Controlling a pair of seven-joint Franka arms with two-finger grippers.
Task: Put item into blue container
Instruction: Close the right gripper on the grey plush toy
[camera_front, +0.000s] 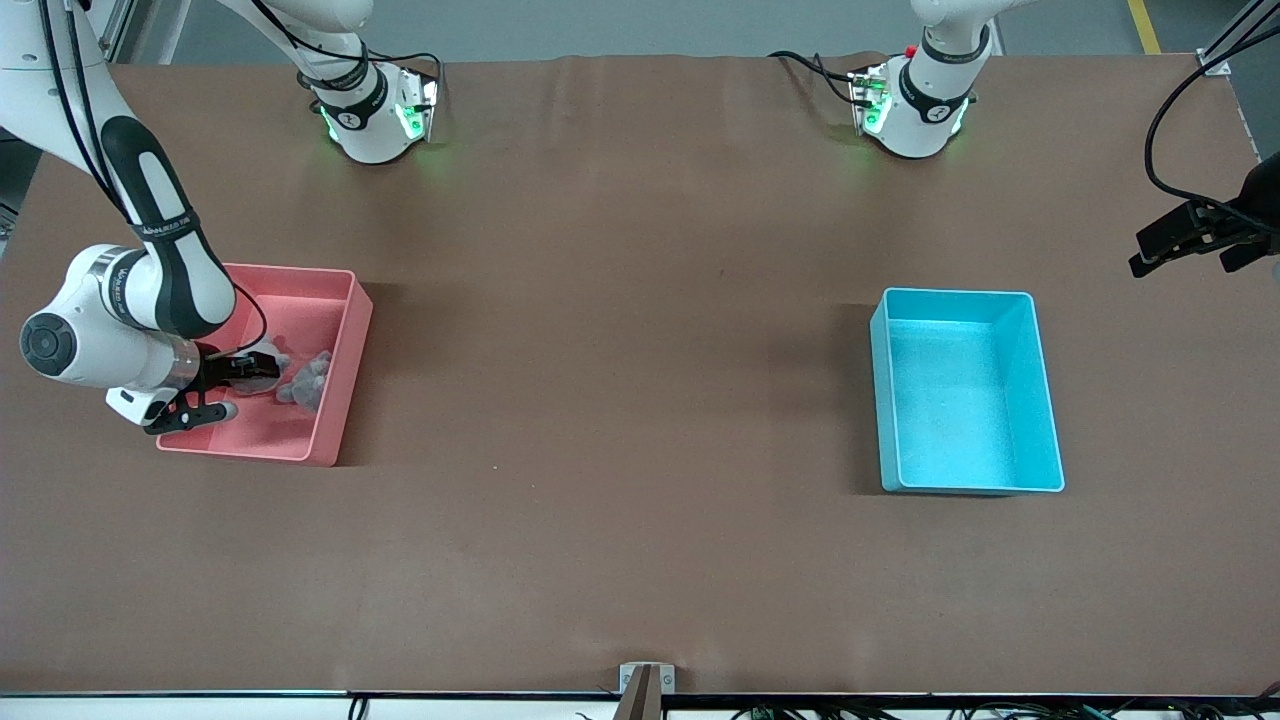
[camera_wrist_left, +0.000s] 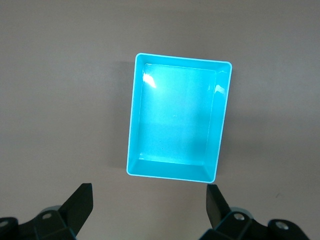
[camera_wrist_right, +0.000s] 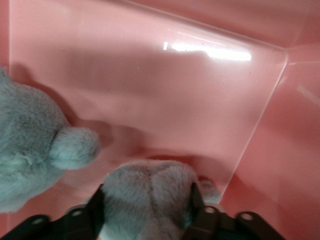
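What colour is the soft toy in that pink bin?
Grey, the soft toy shows best in the right wrist view.

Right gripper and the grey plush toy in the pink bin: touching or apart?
Touching. In the right wrist view both fingers of the right gripper press against the grey plush toy, no gap showing.

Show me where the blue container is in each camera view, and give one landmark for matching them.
Front view: the blue container sits on the brown table toward the left arm's end, nothing inside.
Left wrist view: the container fills the middle of the picture, seen from above, past the left gripper, whose fingers are open.
Right wrist view: not in it.
Shared landmark: the container's rounded rim.
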